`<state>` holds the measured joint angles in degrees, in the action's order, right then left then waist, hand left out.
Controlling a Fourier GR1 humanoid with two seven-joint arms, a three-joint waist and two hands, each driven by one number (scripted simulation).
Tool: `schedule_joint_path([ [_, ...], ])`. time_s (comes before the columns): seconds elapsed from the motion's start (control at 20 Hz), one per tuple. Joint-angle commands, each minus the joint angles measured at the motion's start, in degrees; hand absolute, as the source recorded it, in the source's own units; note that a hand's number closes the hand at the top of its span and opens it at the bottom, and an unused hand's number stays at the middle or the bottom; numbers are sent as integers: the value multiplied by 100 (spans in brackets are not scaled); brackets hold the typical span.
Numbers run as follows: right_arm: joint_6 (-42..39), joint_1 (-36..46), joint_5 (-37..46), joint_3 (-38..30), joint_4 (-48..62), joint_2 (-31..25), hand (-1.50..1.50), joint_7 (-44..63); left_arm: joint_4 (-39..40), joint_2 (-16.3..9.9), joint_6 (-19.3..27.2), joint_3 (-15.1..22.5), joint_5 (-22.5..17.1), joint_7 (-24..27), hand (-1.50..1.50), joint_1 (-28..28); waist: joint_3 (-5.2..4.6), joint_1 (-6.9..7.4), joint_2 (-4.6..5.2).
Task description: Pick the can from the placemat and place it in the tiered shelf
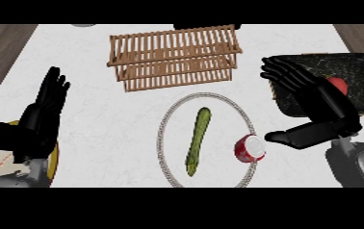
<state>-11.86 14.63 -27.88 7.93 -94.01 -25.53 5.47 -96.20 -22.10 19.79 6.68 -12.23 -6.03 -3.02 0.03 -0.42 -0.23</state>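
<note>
I see a white marbled counter (92,103) carrying everything. At the far centre stands the wooden slatted tiered shelf (174,57), with nothing between it and the placemat. Nearer me lies a round placemat (168,127) with a pale beaded rim; a green cucumber (198,140) lies lengthwise on its middle. At the right sits a dark board (338,67), largely covered by my right hand (320,103), whose fingers are straight and close together, thumb pointing left toward the can. A red object (338,84) shows partly behind that hand on the board; I cannot tell what it is. The can (250,148), red with a white top, stands upright on the placemat's right rim, just beside the right thumb; I cannot tell whether they touch. My left hand (39,117) rests open at the left edge, fingers up.
</note>
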Motion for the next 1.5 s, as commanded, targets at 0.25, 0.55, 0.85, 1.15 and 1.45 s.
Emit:
schedule_joint_path([
  [0.25,-1318,447,509,484,-1329,-1763,-150,1383,124,127,13,47,119,76,0,-22,-20,-15,-11],
  [0.55,-1454,983,1867,1068,-2203,-2454,-150,2395,-149,24,-10,22,101,-220,0,-61,-17,40,-25],
  [0.85,-1257,1421,2669,2057,-2415,-1579,-150,4019,166,211,-46,-46,174,-218,0,-372,-9,73,22],
  [1.15,-1410,1467,4028,2848,-2120,-1100,-150,4370,305,243,-267,-160,169,48,0,-226,-6,87,26],
  [1.45,-1833,1441,4578,3205,-1848,-994,-150,4964,58,404,-142,-29,389,1,0,-38,-6,92,17],
])
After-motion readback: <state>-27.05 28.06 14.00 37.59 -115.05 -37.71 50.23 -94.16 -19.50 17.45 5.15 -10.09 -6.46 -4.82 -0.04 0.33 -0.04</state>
